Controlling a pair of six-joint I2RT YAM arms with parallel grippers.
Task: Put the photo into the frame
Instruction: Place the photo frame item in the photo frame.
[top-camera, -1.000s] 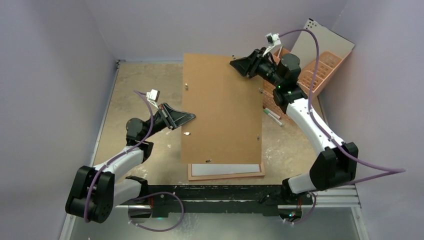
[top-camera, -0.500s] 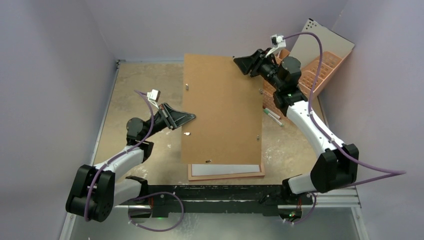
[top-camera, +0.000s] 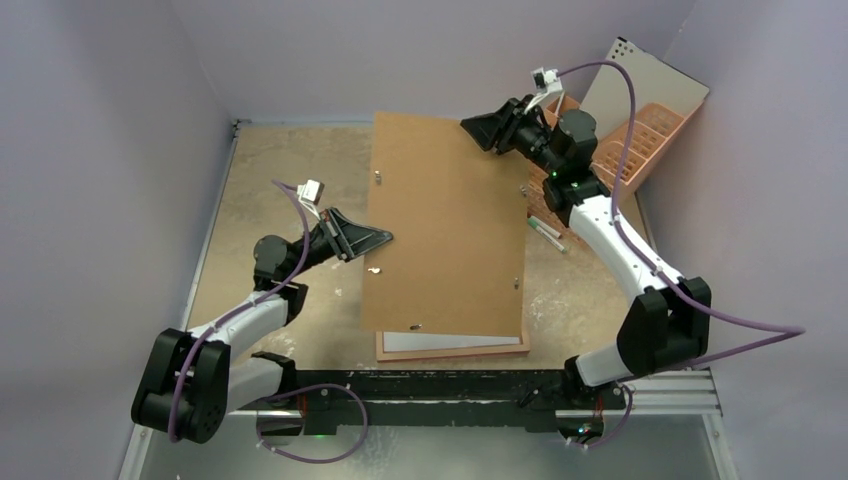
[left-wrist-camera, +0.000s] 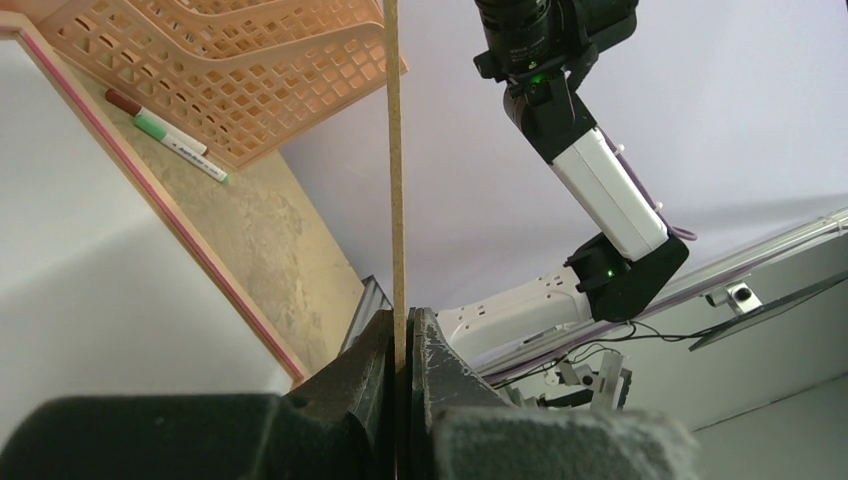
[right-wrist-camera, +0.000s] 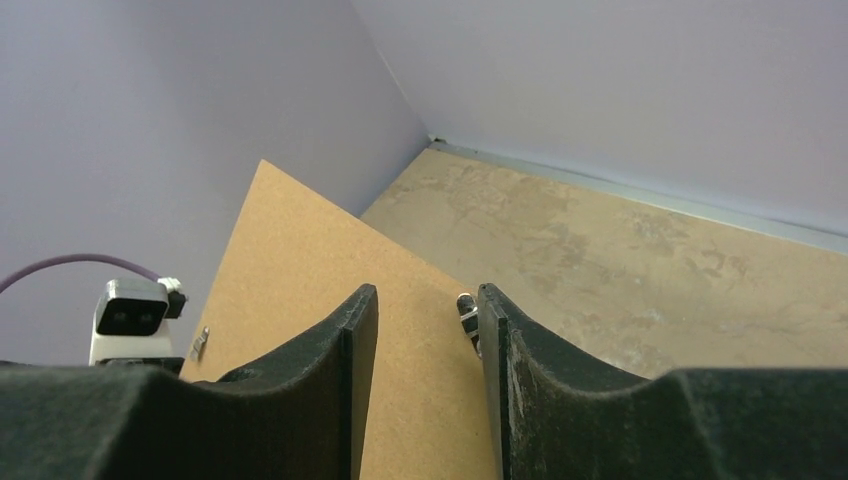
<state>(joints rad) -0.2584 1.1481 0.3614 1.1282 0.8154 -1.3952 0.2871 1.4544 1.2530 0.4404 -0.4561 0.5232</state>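
Centre: backing board covers frame from above.
Far right: desk organiser, pens obstruct.
Left: tabletop passable.

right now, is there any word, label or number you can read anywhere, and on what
No text can be read in any view.
The marker by the peach organiser: dark print on its white barrel, too small to read.
The brown board: no lettering shows.

Premises are presenting as a robotics laboratory test cell; plain lavender walls are enclosing a worn, stained table; two robot arms are standing bolted to a metal rail at its near edge; purple cables are trailing from wrist-mounted cameras.
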